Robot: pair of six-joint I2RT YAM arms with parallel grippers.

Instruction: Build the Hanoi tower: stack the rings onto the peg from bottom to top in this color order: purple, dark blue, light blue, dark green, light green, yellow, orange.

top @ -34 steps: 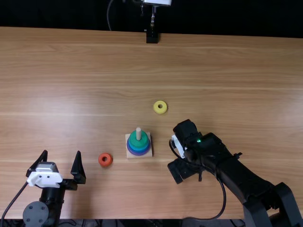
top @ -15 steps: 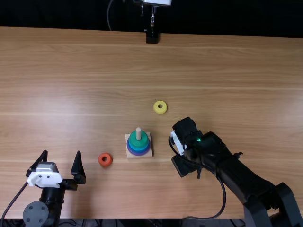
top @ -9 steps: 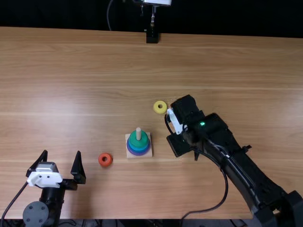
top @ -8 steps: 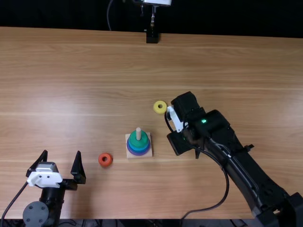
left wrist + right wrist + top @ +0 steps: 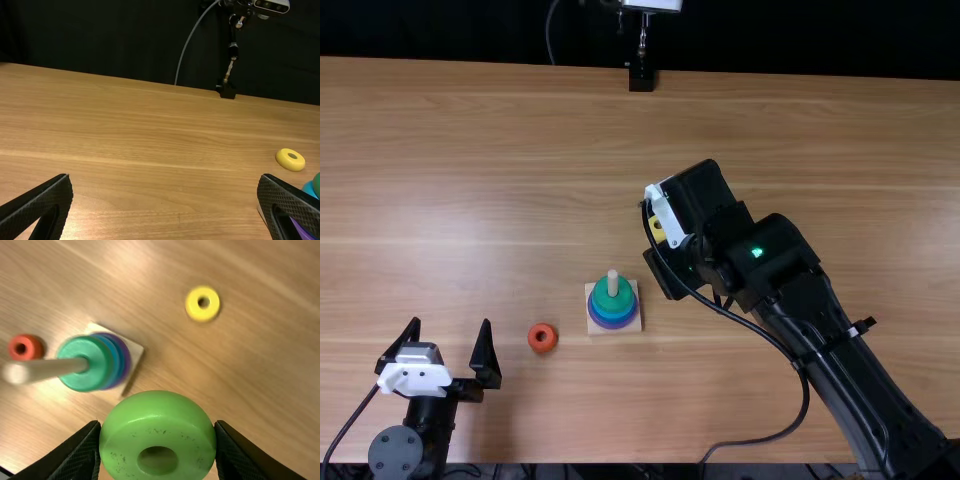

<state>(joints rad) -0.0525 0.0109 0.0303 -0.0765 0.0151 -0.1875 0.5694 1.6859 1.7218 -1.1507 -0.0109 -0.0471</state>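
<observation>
My right gripper [image 5: 667, 214] is clamped on the light green ring [image 5: 157, 429], which sits between my two fingers. It is beside, not over, the peg [image 5: 613, 283], seemingly above the table [image 5: 500, 220], though height is hard to judge.

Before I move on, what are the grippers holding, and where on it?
The right jaws hold the light green ring by opposite sides of its outer rim, hole left uncovered. The left jaws are open, with nothing between them.

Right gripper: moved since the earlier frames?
Yes. Against the tower base, the right gripper has shifted up and slightly left in the top view, now partly hiding the yellow ring.
</observation>
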